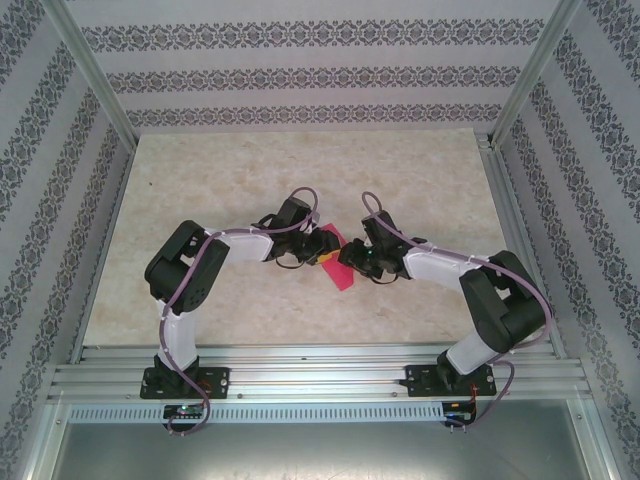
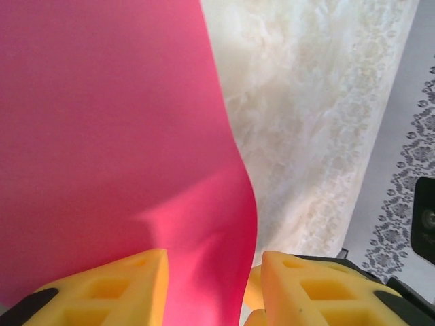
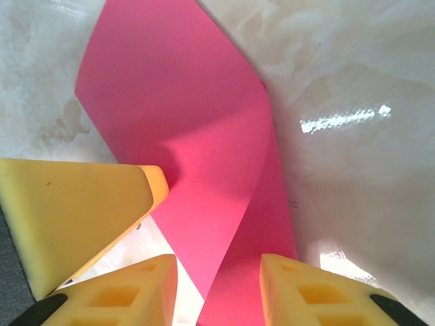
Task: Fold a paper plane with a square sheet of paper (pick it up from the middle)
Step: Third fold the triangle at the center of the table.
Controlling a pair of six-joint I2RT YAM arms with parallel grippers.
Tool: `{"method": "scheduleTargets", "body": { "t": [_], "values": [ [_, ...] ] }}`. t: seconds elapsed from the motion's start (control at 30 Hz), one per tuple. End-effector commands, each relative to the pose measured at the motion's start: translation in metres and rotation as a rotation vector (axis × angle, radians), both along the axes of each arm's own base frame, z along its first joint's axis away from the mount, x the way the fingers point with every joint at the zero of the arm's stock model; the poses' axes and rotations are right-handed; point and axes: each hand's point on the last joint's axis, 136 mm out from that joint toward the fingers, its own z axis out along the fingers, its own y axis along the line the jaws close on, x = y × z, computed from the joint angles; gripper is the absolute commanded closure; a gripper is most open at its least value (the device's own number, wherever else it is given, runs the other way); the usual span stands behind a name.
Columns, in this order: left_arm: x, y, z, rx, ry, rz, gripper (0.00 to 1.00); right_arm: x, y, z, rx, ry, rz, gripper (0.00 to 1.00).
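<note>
The square sheet of paper [image 1: 341, 272], bright magenta-pink, lies mid-table between the two grippers, bent and partly folded over itself. In the left wrist view the sheet [image 2: 102, 136] covers the left side and a curved flap runs down into the gap of my left gripper [image 2: 214, 261], whose yellow fingers stand apart without pinching it. In the right wrist view the paper [image 3: 177, 102] curls over in a loose fold that passes between the spread fingers of my right gripper [image 3: 217, 265]. A yellow fingertip of the left gripper [image 3: 75, 204] touches the fold from the left. From above, the left gripper [image 1: 322, 245] and right gripper [image 1: 350, 256] nearly meet over the sheet.
The pale marbled table [image 1: 250, 180] stretches wide around the paper. Patterned walls [image 1: 300, 80] close in the back and sides. Metal frame posts [image 1: 95, 75] stand at the far corners, and an aluminium rail [image 1: 320, 375] runs along the near edge.
</note>
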Motion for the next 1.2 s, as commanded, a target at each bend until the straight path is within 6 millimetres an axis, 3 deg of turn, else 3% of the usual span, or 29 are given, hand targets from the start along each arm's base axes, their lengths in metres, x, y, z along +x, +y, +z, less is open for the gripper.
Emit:
{"method": "scheduleTargets", "body": {
  "t": [0.0,0.2,0.47,0.77,0.8,0.97,1.03,1.17],
  "values": [
    [-0.001,-0.008,0.013,-0.069,0.009,-0.026,0.58,0.009,0.004,0.020,0.065,-0.072,-0.012,0.61],
    [-0.005,-0.020,0.017,-0.098,0.014,-0.078,0.59,0.009,-0.001,0.017,0.070,-0.063,-0.017,0.60],
    [-0.008,-0.022,0.004,-0.071,0.047,-0.075,0.64,0.007,0.003,0.018,0.098,-0.074,-0.003,0.58],
    [0.006,0.011,0.011,0.034,-0.025,0.069,0.65,0.002,-0.003,0.016,0.093,-0.074,-0.005,0.67],
    [0.006,0.012,0.010,0.039,-0.015,0.070,0.66,0.002,-0.004,0.015,0.085,-0.070,-0.006,0.73],
    [0.000,0.015,0.010,0.028,-0.003,0.085,0.73,0.004,-0.009,0.014,0.083,-0.069,-0.034,0.72],
    [-0.005,0.017,0.010,0.030,0.005,0.077,0.74,0.005,-0.006,0.015,0.099,-0.070,-0.026,0.76],
    [-0.010,0.013,0.012,-0.025,0.007,0.066,0.74,0.008,-0.002,0.015,0.126,-0.071,-0.025,0.73]
  ]
}}
